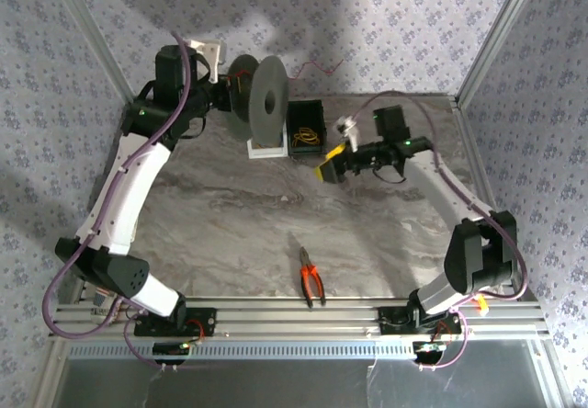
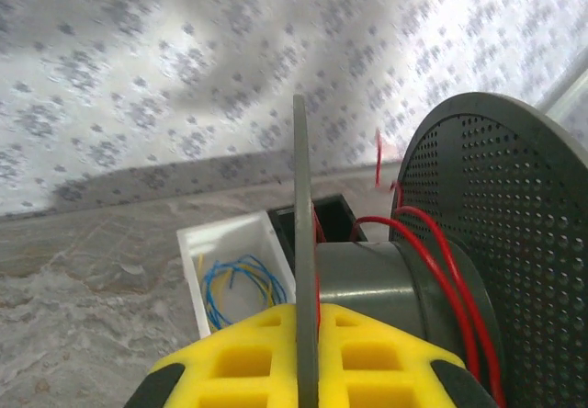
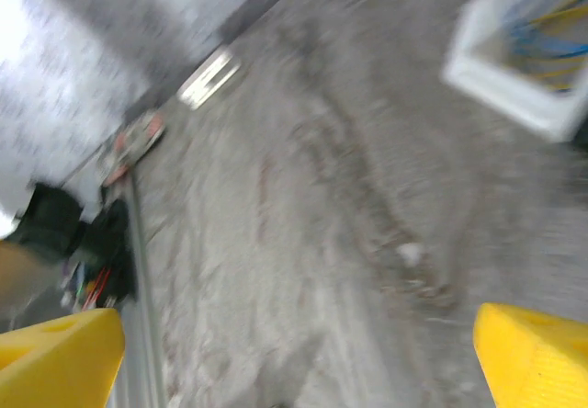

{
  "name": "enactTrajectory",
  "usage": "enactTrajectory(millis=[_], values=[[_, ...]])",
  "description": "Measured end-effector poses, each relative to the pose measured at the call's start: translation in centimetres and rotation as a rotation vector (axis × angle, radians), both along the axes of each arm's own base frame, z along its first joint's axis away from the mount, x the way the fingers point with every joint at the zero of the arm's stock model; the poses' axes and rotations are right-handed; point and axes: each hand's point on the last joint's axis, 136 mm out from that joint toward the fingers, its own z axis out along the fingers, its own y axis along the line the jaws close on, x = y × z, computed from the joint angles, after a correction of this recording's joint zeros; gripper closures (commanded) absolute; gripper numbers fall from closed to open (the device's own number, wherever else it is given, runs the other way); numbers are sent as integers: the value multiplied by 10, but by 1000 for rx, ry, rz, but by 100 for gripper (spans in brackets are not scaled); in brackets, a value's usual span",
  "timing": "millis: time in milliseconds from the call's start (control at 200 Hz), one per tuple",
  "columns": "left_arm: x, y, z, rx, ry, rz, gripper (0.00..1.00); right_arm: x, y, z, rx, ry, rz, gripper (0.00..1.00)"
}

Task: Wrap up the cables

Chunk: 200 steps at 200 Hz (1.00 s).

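The left gripper (image 2: pixel 301 339) clamped the spool's (image 2: pixel 514 243) thin near flange. The red cables (image 2: pixel 450 275) wound round the hub just beside it, at its 2 o'clock. The right gripper (image 1: pixel 333 164) hung spread wide at the spool's 4 o'clock.

On the table (image 1: pixel 230 224): one grey spool (image 1: pixel 266 105), one black box (image 1: pixel 306 114), one white tray (image 2: pixel 190 266), one pair of pliers (image 1: pixel 311 280). The red cables (image 2: pixel 469 334) are too bunched to count their strands.

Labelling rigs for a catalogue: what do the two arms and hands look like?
The left arm and right arm have white links and black joints, each with a green light. Purple cords loop along them. The left hand and right hand have yellow fingers.
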Motion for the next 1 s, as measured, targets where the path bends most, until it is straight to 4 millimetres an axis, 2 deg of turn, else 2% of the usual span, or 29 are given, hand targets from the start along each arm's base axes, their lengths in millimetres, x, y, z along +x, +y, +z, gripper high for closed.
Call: enactTrajectory(millis=[200,310,375,525,725,999], values=[[-28,-19,0,45,2,-145,100,63,-74,13,72,67,-340,0],[-42,-26,6,49,-15,-197,100,91,-96,13,128,132,-462,0],[-48,-28,7,50,-21,-216,100,98,-97,6,142,173,-489,0],[-56,-33,7,54,-21,-253,100,102,-83,-15,125,236,-485,0],[-62,-38,2,64,-4,-284,100,102,-73,-22,119,247,-464,0],[-63,-39,2,63,-2,-291,100,104,-70,-25,125,241,-442,27]])
